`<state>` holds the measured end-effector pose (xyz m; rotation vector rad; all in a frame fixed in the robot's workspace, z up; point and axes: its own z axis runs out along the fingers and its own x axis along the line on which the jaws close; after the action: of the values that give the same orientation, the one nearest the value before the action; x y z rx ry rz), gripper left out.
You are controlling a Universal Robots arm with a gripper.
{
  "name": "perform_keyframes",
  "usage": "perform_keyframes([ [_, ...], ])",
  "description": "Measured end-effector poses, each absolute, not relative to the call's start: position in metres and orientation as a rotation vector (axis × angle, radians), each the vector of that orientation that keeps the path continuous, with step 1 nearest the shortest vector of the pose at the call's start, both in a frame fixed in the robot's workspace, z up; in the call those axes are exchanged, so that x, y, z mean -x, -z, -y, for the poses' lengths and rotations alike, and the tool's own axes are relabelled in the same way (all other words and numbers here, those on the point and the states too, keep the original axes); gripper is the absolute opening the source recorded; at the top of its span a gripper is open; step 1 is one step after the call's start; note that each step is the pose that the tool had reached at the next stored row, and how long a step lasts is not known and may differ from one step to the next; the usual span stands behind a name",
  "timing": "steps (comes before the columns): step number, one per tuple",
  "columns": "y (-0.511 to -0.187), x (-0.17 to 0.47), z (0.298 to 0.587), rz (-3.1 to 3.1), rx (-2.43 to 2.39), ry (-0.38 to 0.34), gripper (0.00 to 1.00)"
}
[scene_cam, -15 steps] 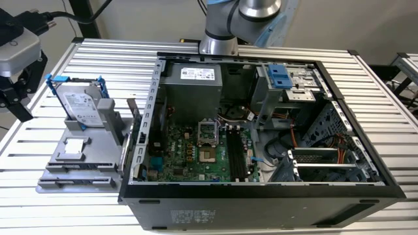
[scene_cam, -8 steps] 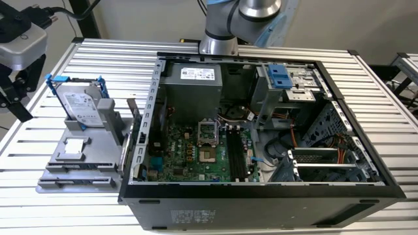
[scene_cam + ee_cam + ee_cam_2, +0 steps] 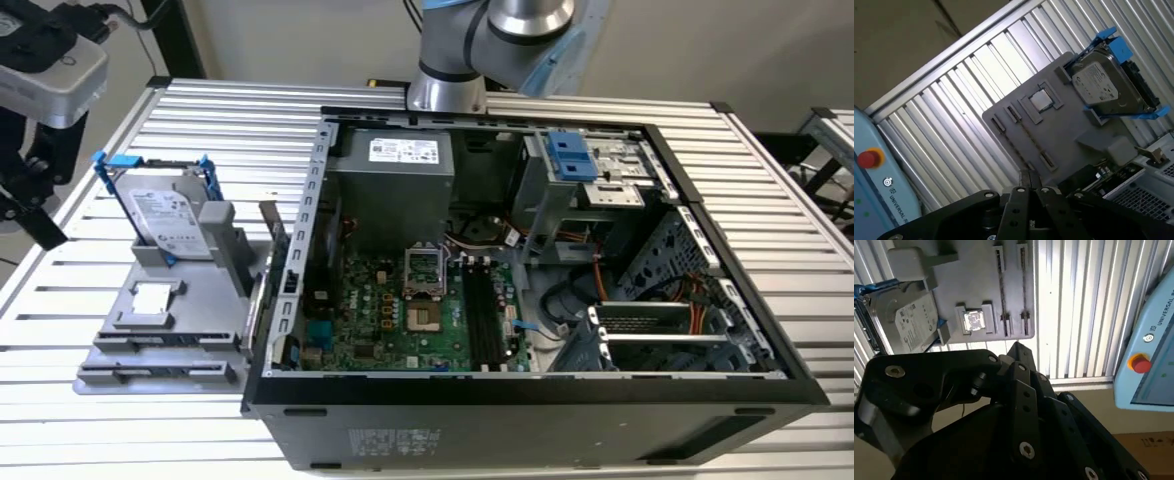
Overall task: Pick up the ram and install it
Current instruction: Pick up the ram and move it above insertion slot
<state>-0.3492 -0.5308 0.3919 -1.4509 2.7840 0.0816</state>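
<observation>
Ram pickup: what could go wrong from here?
The ram stands thin on edge in the gray holder; the shut gripper could knock it if lowered off-line. The motherboard slots lie deep inside the case, near cables, so snagging seems possible.

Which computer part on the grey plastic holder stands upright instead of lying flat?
The white-labelled silver hard drive in its blue bracket: it stands on edge, whereas the small square silver chip lies flat in a recess.
</observation>
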Motion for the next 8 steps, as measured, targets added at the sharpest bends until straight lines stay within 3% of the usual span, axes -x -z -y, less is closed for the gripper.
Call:
perform_keyframes([
  [8,-0.3919,0.3493,0.5307,-2.664,1.645,-0.072,0.0],
])
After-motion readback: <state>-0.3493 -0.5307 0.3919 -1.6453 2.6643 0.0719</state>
